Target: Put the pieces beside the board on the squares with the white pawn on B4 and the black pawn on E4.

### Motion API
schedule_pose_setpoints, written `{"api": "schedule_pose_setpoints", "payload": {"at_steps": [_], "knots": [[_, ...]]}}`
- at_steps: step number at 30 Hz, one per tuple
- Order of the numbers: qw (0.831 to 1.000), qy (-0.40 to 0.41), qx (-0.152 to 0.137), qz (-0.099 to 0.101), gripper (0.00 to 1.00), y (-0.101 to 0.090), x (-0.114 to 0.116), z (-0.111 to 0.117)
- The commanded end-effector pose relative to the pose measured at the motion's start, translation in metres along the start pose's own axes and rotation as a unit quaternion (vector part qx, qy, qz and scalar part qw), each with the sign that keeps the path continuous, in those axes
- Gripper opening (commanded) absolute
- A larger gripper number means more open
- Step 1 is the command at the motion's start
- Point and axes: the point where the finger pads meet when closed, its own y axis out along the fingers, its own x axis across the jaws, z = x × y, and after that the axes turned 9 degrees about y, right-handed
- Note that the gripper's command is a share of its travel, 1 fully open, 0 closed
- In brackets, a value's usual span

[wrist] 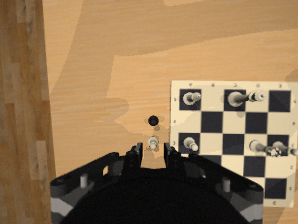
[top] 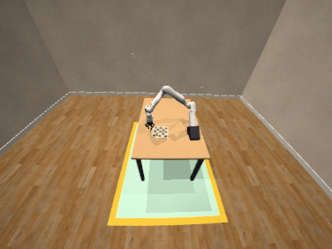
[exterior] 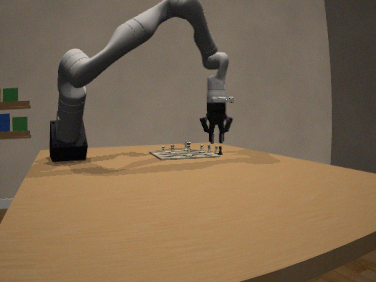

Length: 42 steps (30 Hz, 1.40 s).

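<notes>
The white pawn [wrist: 153, 143] stands on the table just left of the chessboard [wrist: 212, 122] [exterior: 170, 155] [top: 160, 132]. The black pawn [wrist: 153, 120] [exterior: 220, 150] stands a little beyond it, also off the board. My gripper [wrist: 153, 149] [exterior: 217, 138] [top: 149, 126] hangs above the white pawn with its fingers partly open and nothing between them. In the wrist view the white pawn shows in the gap between the fingertips, below them. Several white pieces [wrist: 190, 98] stand on the board.
The table's edge [wrist: 44, 110] runs close along the left of the wrist view, with the floor beyond. The arm's black base [exterior: 67, 147] stands at the table's far left in the exterior view. Wall shelves [exterior: 15, 134] hold coloured boxes.
</notes>
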Motion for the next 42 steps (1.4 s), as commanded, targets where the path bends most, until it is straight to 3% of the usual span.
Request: {"api": "schedule_pose_setpoints", "payload": {"at_steps": [1,12,31,42], "knots": [[1.0,0.0,-0.001,0.001,0.34,-0.001,-0.001,-0.001],[1.0,0.0,-0.001,0.001,0.34,0.002,-0.001,-0.001],[1.0,0.0,-0.001,0.001,0.34,0.03,-0.001,-0.001],[1.0,0.0,-0.001,0.001,0.34,0.032,-0.001,-0.001]]}}
